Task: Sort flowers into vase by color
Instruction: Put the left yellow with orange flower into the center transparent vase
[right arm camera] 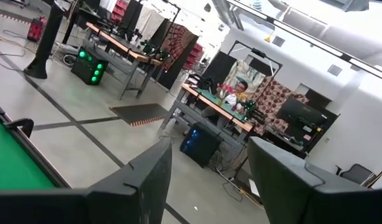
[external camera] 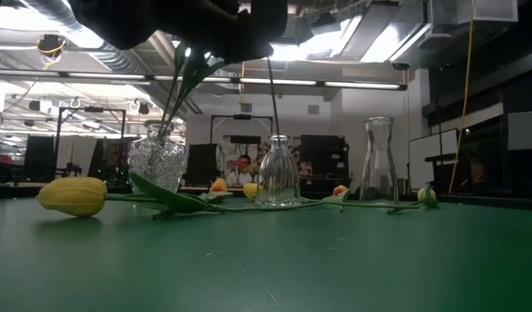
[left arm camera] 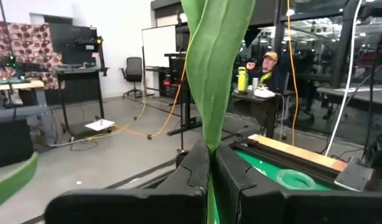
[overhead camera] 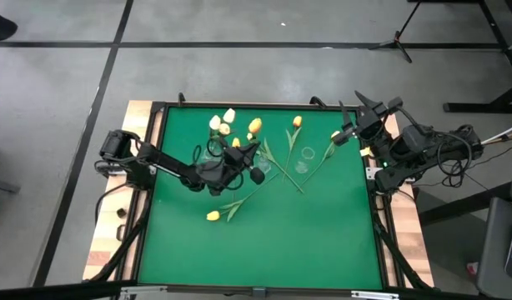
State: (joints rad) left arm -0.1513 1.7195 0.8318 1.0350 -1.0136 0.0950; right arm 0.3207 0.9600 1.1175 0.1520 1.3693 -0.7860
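Table (overhead camera: 323,225): matt green cloth-like cover, framed by pale bare wood edge (overhead camera: 106,225). Three vases (external camera: 279,172): clear glossy glass; the left one (external camera: 156,158) has a cut, faceted pattern. Leaf (left arm camera: 216,62): smooth, faintly ribbed green plastic. Gripper fingers (left arm camera: 194,171): matt black plastic.

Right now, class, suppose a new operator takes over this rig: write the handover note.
Left pincer: shut on a tulip stem, over the table's middle near the faceted vase.
Right pincer: open, empty, parked at the table's right far corner.
Done: white tulips stand in the faceted vase.
Left: yellow tulip and four more lie on the green mat. Middle vase holds one stem; tall carafe looks empty.
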